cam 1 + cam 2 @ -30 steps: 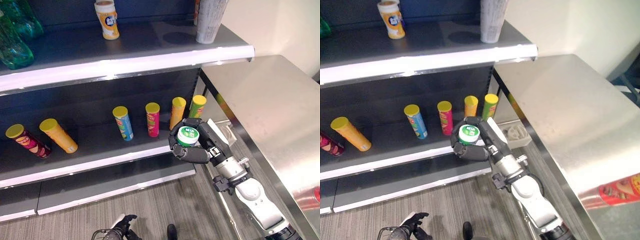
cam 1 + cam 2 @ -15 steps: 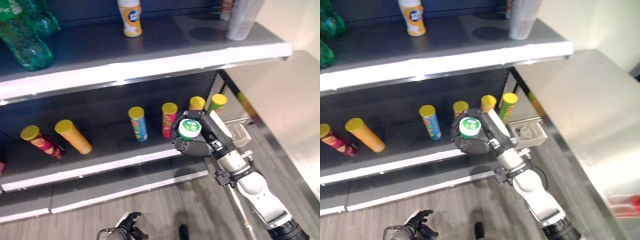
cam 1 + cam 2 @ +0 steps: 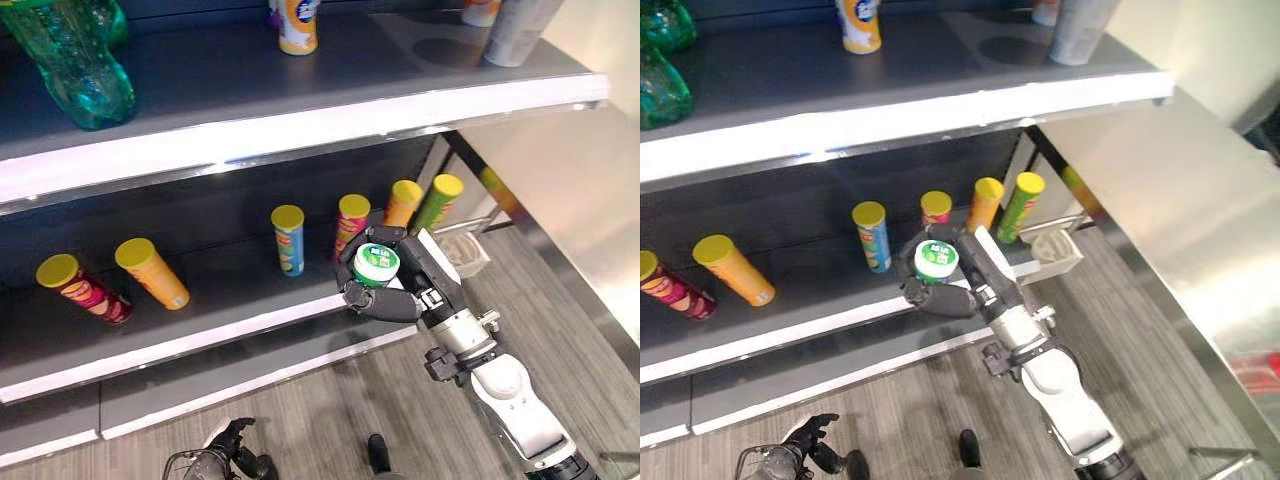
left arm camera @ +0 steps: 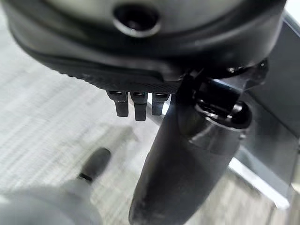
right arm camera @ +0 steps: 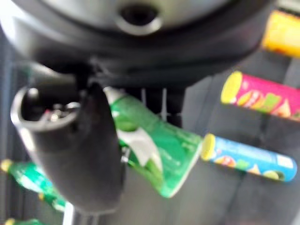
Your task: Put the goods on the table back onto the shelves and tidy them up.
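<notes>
Right robot hand [image 3: 385, 290] is raised in front of the middle shelf [image 3: 200, 335], arm reaching up from lower right, fingers and thumb curled round a green can [image 3: 376, 264] with its white-and-green lid facing the camera; can body mostly hidden by the fingers, seen as a green tube in the right wrist view [image 5: 159, 154]. The can is held just in front of the shelf edge, not on it. On the middle shelf stand a blue can [image 3: 289, 238], pink can [image 3: 350, 222], orange can [image 3: 403, 202] and lime can [image 3: 437, 200], lower parts partly hidden by the hand. Left robot hand [image 4: 183, 173] hangs low over the floor, fingers relaxed, holding nothing. Bench [image 3: 1160, 230] at right, cut off.
</notes>
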You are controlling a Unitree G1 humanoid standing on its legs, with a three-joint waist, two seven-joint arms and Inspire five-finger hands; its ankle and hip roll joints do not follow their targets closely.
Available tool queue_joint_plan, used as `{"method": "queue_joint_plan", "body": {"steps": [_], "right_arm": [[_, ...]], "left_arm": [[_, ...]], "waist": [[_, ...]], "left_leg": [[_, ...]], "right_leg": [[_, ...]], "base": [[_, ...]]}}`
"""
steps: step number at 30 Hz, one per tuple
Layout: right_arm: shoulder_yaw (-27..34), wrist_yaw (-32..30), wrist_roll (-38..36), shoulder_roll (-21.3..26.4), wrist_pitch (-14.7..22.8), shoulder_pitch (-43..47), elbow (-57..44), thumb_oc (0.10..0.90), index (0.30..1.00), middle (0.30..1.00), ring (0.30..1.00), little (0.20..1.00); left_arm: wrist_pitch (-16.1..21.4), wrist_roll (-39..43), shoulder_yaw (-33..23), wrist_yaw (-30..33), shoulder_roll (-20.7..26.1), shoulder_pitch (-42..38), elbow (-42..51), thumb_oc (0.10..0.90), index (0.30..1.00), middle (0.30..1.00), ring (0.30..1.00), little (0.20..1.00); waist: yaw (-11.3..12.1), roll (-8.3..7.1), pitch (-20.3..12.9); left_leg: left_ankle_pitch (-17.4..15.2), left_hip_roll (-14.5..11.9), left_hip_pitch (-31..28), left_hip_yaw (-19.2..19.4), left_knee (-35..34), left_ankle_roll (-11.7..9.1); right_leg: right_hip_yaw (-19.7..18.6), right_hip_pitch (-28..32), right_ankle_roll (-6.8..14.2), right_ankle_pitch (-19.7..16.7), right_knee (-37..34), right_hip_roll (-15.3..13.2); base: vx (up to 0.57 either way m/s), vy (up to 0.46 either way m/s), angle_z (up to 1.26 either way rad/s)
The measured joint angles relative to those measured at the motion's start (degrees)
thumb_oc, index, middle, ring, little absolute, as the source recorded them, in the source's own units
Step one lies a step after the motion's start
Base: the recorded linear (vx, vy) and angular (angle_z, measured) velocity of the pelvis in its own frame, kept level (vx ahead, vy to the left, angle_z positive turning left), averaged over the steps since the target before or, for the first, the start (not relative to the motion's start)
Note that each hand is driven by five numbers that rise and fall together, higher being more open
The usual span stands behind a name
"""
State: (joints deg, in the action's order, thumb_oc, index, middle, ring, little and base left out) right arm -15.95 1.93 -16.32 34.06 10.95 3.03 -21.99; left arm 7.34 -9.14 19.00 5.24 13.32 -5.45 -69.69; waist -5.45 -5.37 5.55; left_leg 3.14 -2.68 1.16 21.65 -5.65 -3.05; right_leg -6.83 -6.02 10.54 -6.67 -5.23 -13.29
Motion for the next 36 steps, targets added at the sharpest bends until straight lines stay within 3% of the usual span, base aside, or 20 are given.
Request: {"method": "queue_joint_plan", "body": {"steps": [4,11,15,17,19,22,25,31,36], "right_arm": [[0.8,0.5,-3.0,5.8,0.6,6.2,-4.6,0.400,0.300,0.300,0.300,0.300],[1.1,-1.2,-3.1,5.9,3.0,18.3,-5.7,0.400,0.300,0.300,0.300,0.300],[0.0,-2.0,-2.8,5.2,4.2,19.8,-5.2,0.400,0.300,0.300,0.300,0.300],[-7.0,-3.7,-1.0,5.0,2.7,32.7,6.6,0.400,0.300,0.300,0.300,0.300],[-8.8,-5.0,-0.4,6.1,1.7,38.5,14.2,0.400,0.300,0.300,0.300,0.300],[-16.4,-5.3,-0.5,5.3,-2.2,50.7,26.4,0.400,0.300,0.300,0.300,0.300],[-19.8,-5.8,-0.5,2.6,-2.8,55.4,32.7,0.400,0.300,0.300,0.300,0.300],[-19.9,-7.0,-0.2,-1.7,-4.6,63.5,44.4,0.400,0.300,0.300,0.300,0.300],[-19.6,-7.5,0.1,-3.0,-5.5,65.5,46.7,0.400,0.300,0.300,0.300,0.300]], "left_arm": [[0.3,0.0,0.6,-0.9,-1.2,0.5,0.0,0.800,0.900,0.900,0.900,0.900],[0.2,0.1,1.1,-1.0,-2.3,2.3,0.1,0.800,0.900,0.900,0.900,0.900],[0.1,0.1,1.3,-0.9,-2.8,3.4,0.2,0.800,0.900,0.900,0.900,0.900],[0.0,0.1,3.7,-0.5,-2.3,3.3,0.2,0.800,0.900,0.900,0.900,0.900],[1.2,0.1,5.5,-0.5,-2.5,2.7,0.7,0.800,0.900,0.900,0.900,0.900],[1.0,1.2,5.6,-1.1,-2.5,2.3,0.1,0.800,0.900,0.900,0.900,0.900],[1.0,2.3,5.8,-1.2,-1.8,2.2,-0.1,0.800,0.900,0.900,0.900,0.900],[1.0,3.0,5.7,-1.8,-0.2,1.7,-0.3,0.800,0.900,0.900,0.900,0.900],[0.9,3.5,6.0,-2.2,0.9,1.6,-1.9,0.800,0.900,0.900,0.900,0.900]], "waist": [[-0.6,-0.39,-0.6],[1.2,0.93,-4.3],[2.5,0.89,-5.4],[1.3,1.47,-7.1],[4.1,1.10,-7.5],[4.9,0.92,-7.6],[5.4,0.81,-7.6],[6.4,0.95,-7.5],[6.7,1.47,-7.1]], "left_leg": [[0.0,-0.6,-0.2,0.7,0.0,-0.5],[0.9,-2.1,0.0,0.4,0.0,-1.0],[1.3,-2.0,0.2,-0.4,0.2,-1.3],[1.2,-2.1,-0.3,-1.2,0.0,-1.3],[1.5,-2.3,-0.1,-2.7,0.0,-1.7],[1.8,-2.4,0.7,-3.6,0.1,-1.7],[1.9,-2.1,0.8,-4.1,0.3,-1.4],[2.0,-2.1,1.0,-5.2,0.3,-1.3],[2.0,-2.0,1.0,-5.5,0.3,-1.3]], "right_leg": [[-1.2,-0.7,0.1,-0.3,0.0,0.4],[-0.5,-0.7,-0.1,-0.3,-0.1,1.9],[0.8,0.0,-0.1,-0.2,0.0,1.8],[2.4,0.7,0.0,0.0,-0.1,1.5],[3.7,1.4,-0.4,0.4,-0.1,1.8],[4.9,1.3,-0.5,0.4,-0.1,2.0],[5.1,1.4,-0.6,0.4,-0.1,1.9],[6.5,1.9,-0.6,0.4,-0.1,1.8],[6.7,2.1,-0.6,0.5,-0.1,1.7]], "base": [[0.03,-0.004,-0.17],[0.02,-0.023,-0.01],[0.04,-0.074,0.08],[0.01,-0.032,0.25],[0.02,-0.022,0.36],[0.03,-0.009,0.19],[0.02,-0.002,0.06],[0.02,0.000,0.09],[0.00,-0.001,0.02]]}}
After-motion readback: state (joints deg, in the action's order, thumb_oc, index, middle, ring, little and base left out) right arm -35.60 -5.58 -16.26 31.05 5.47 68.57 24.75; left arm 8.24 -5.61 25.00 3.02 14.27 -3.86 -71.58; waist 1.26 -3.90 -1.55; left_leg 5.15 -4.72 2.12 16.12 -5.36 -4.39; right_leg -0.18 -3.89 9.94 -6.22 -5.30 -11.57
